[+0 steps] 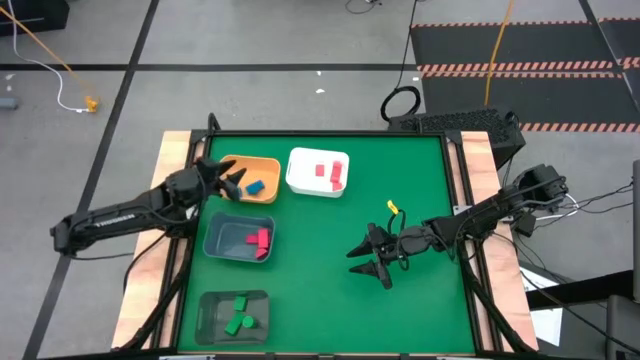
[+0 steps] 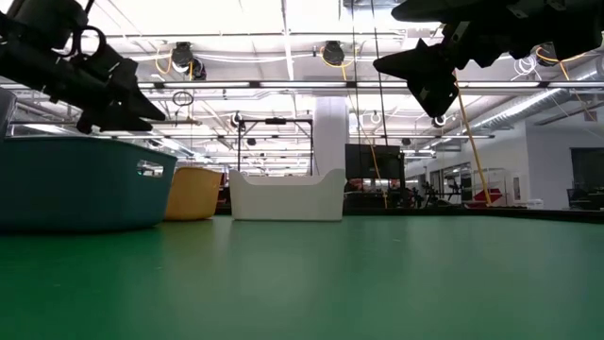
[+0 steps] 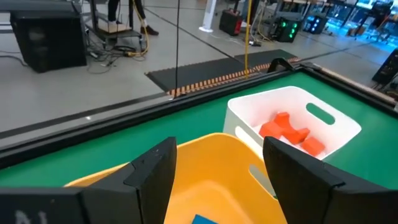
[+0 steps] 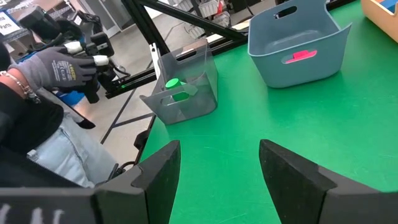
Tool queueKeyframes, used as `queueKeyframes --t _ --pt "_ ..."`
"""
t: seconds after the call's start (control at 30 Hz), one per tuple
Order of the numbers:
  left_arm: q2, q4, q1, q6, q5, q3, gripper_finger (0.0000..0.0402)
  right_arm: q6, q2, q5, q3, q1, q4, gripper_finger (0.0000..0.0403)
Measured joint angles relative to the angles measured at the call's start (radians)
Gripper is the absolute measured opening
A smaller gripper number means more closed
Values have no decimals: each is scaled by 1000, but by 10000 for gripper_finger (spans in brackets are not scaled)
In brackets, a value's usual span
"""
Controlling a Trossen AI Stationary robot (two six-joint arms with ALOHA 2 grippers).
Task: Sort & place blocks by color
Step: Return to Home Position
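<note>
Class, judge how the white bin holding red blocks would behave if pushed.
The white bin probably slides rather than tips, sitting broad-based on the flat green table. Thin-looking walls suggest it is light. Its loose red blocks would likely shift.

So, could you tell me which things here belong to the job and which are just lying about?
Job: blue block in orange bin; red blocks in white bin; pink and red blocks in blue-grey bin; green blocks in clear bin; left gripper over orange bin; right gripper over the table.
Lying about: coiled floor cable; person's gloved hand.
</note>
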Motion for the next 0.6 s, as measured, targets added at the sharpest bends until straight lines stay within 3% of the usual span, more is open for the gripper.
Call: queueKeyframes --t 0.3,0.6 --pt "-78 -135 0 -14 83 0 241 0 0 0 0 0 0 210" --pt "-98 -169 0 47 192 0 241 0 0 0 0 0 0 210"
